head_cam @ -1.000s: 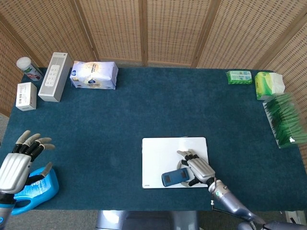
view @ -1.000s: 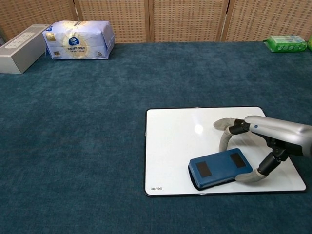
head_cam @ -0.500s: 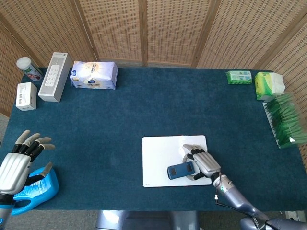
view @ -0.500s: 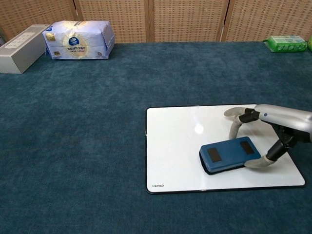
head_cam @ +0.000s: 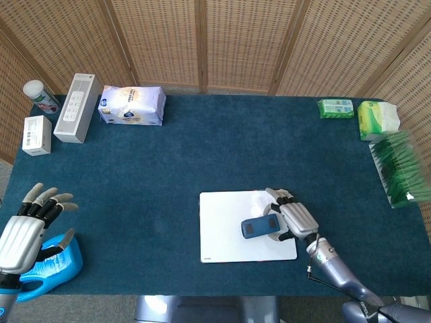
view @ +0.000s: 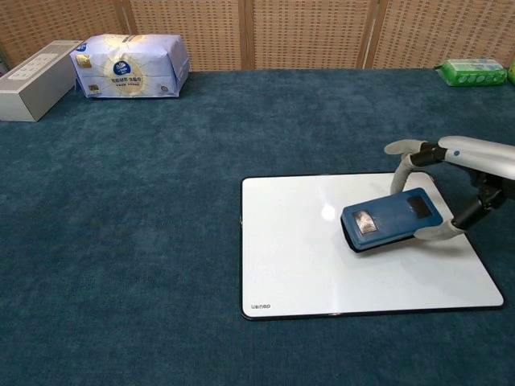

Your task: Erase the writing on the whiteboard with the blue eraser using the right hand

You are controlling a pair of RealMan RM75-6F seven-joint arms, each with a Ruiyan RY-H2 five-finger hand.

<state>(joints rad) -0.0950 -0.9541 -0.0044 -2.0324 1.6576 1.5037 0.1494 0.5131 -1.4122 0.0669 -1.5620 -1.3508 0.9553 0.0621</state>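
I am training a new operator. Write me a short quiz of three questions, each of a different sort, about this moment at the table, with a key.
1. True or false: the right hand holds the blue eraser over the whiteboard.
2. Multiple choice: where is the left hand? A) on the whiteboard B) at the table's near left corner, fingers apart, holding nothing C) gripping the white tissue pack.
3. Fill in: in the head view, the blue bottle lies just beside the ____ hand.

Key: 1 true; 2 B; 3 left.
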